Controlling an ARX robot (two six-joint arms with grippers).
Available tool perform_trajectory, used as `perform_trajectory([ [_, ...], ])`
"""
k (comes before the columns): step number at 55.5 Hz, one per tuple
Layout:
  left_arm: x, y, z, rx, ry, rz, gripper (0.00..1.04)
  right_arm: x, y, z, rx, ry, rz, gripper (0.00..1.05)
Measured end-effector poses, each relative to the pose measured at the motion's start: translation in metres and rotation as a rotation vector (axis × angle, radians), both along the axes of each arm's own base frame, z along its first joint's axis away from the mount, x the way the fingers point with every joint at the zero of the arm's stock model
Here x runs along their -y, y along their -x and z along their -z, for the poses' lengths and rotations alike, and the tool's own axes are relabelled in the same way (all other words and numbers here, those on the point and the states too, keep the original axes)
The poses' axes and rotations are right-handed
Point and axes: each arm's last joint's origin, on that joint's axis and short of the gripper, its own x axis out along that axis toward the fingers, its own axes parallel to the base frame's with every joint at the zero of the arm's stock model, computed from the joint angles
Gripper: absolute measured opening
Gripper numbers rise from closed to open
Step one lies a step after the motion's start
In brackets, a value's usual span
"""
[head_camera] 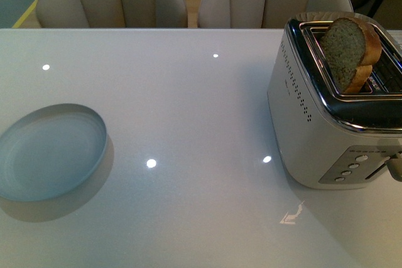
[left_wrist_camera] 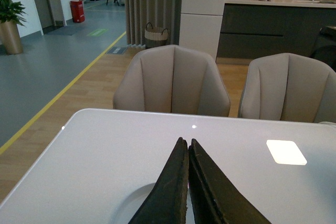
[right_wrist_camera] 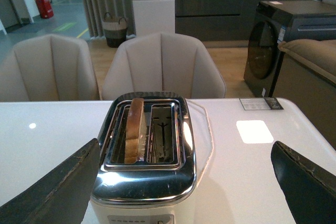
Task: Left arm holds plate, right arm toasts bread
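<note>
Gripper first: the right gripper (right_wrist_camera: 181, 192) hangs spread wide, its two dark fingers flanking the toaster with nothing between them, while the left gripper (left_wrist_camera: 188, 182) has its fingers pressed together, empty, held back from the plate.

Of the things on the glossy white desk (head_camera: 188, 92), the toaster (head_camera: 314, 130) is the bulkiest: a polished metal box at the right, with buttons and a lever low on its front face. It looks heavy enough to stay put when the lever is pushed, though its smooth shell would give fingers little purchase.

The plate (head_camera: 51, 152) lies flat at the desk's left, well apart from the toaster. It is pale, shallow and rigid, likely ceramic or glass, so slick and breakable. The low raised rim is the only place to pinch it, and a grip there must be firm without tilting it; on such a shiny desk it may slide as a finger works under the edge.

The bread (right_wrist_camera: 135, 129) stands upright in one slot, its rounded top and darker crust well clear of the opening; the neighbouring slot is empty. It should be light, soft and crumbly, so squeezing across the flat faces near the top crust, gently, seems safest. Whether it is toasted yet I cannot tell.
</note>
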Motion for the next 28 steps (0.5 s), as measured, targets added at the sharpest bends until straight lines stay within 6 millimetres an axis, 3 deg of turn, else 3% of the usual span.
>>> perform_trajectory([
  [28, 0.000, 0.017, 0.003, -0.005, 0.000, 0.000, 0.03, 0.000, 0.000, 0.000, 0.000, 0.000, 0.000, 0.96],
])
